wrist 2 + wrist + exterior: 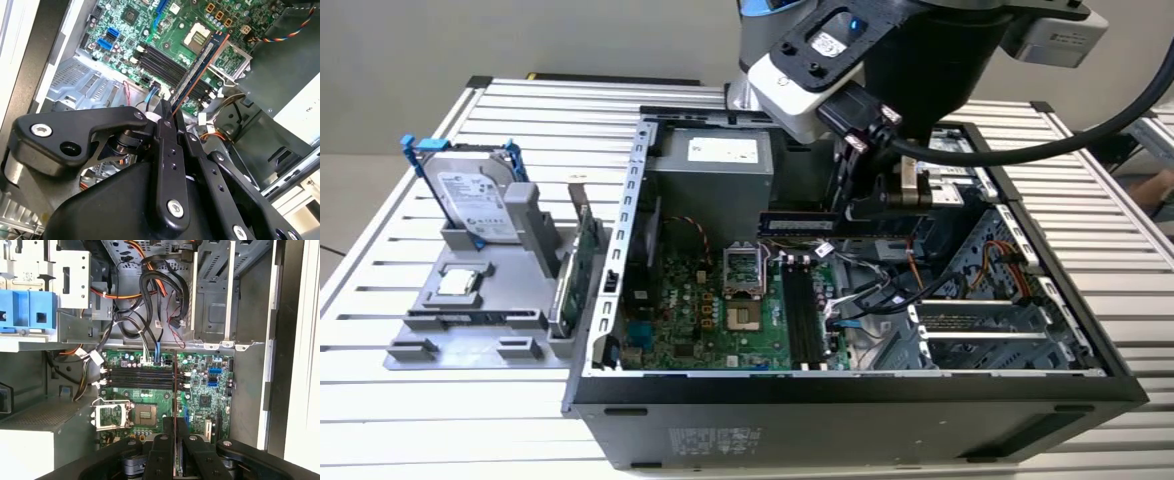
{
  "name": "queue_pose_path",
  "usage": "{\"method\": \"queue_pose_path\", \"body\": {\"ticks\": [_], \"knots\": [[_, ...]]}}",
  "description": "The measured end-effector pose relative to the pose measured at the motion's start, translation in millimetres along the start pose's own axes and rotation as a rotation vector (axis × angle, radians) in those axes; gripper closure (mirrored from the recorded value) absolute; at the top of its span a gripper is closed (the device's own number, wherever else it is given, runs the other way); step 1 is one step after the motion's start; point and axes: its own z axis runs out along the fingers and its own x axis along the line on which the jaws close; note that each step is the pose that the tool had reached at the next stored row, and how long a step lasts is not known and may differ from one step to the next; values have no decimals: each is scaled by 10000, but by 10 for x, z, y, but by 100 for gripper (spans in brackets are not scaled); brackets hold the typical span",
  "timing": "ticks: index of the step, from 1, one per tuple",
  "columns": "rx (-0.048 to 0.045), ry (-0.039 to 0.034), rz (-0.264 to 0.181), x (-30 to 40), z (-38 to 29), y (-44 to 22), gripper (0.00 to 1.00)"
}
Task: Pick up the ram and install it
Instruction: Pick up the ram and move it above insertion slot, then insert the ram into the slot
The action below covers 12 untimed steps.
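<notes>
My gripper (870, 212) is shut on the ram (803, 223), a thin dark stick held level above the open computer case. In the second wrist view the ram (200, 67) juts out from between the black fingers (165, 125), slanting over the motherboard's long black slots (162, 62). Seen edge-on in the first wrist view, the ram (174, 390) is a thin line crossing one end of the slots (137, 376). It hangs above the slots (803, 312) without touching them. The motherboard (707, 320) lies flat in the case bottom.
A grey fixture (460, 310) on the exterior view's left holds a silver hard drive in a blue frame (467, 195) and a green card (583, 255). Inside the case are the power supply (714, 170), the CPU socket (740, 268), loose cables (894, 285) and a drive cage (987, 330).
</notes>
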Motion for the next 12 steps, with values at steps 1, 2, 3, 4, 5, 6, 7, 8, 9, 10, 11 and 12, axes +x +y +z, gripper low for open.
{"method": "queue_pose_path", "body": {"ticks": [1, 2, 3, 4, 5, 6, 7, 8, 9, 10, 11, 12], "knots": [[0, -9, 0, 0, 0, 0, 100], [0, -12, 0, 0, 0, 0, 100], [0, -26, 1, 0, 0, 0, 100], [0, -41, 1, 0, 0, 0, 100], [1, -42, 1, 0, 0, 0, 100], [0, -43, 1, 0, 0, 0, 100], [0, -43, 1, 0, 0, 0, 100], [0, -45, 1, 0, 0, 0, 100], [1, -48, 1, 0, -1, 0, 100], [1, -50, 1, 0, 0, 0, 100], [0, -50, 1, 0, 0, 0, 100], [0, -51, 1, 0, 0, 0, 100]]}}
